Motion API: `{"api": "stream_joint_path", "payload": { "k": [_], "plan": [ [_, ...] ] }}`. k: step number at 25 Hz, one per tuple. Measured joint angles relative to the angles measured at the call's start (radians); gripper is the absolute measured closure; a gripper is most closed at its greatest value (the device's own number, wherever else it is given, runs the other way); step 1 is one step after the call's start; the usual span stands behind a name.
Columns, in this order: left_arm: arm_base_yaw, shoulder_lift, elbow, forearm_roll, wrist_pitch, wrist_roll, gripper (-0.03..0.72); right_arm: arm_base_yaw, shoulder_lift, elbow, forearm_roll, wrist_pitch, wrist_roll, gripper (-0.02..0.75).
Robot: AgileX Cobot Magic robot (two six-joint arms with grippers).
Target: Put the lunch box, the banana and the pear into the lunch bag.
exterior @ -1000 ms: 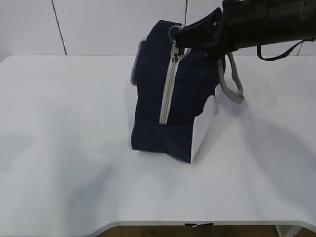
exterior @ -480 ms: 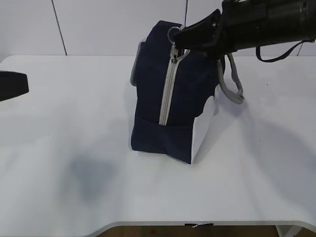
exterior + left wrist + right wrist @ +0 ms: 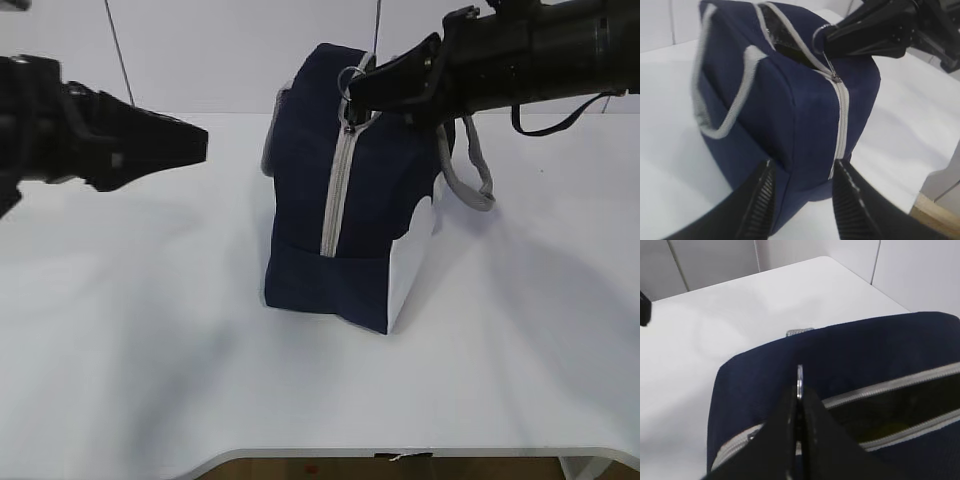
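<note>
The navy lunch bag (image 3: 350,220) stands in the middle of the white table, its grey zipper (image 3: 338,190) closed down the near end and still open along the top. My right gripper (image 3: 352,95) is shut on the zipper's ring pull (image 3: 799,376) at the bag's top. Through the open slit something yellow (image 3: 890,429) shows inside; I cannot tell which fruit. The lunch box, banana and pear are otherwise hidden. My left gripper (image 3: 200,140) is open and empty, in the air left of the bag, which shows beyond its fingers (image 3: 765,195).
The bag's grey strap handles hang on both sides (image 3: 475,170), one shows in the left wrist view (image 3: 735,100). The white table (image 3: 130,330) has its front edge near the bottom of the exterior view. A white panelled wall stands behind.
My left arm has come in from the left edge toward the bag. My right gripper has barely moved with the ring pull in it. The bag has stayed in place.
</note>
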Motion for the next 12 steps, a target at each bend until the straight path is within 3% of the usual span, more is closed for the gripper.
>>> {"api": "stream_joint_path", "payload": {
  "k": [5, 12],
  "plan": [
    [-0.081, 0.142, -0.058, -0.119, -0.067, 0.126, 0.390, 0.000, 0.000, 0.000, 0.003, 0.000, 0.002, 0.731],
    [-0.094, 0.277, -0.136, -0.228, -0.056, 0.216, 0.390, 0.000, 0.000, 0.000, 0.004, 0.000, 0.002, 0.731]
  ]
}}
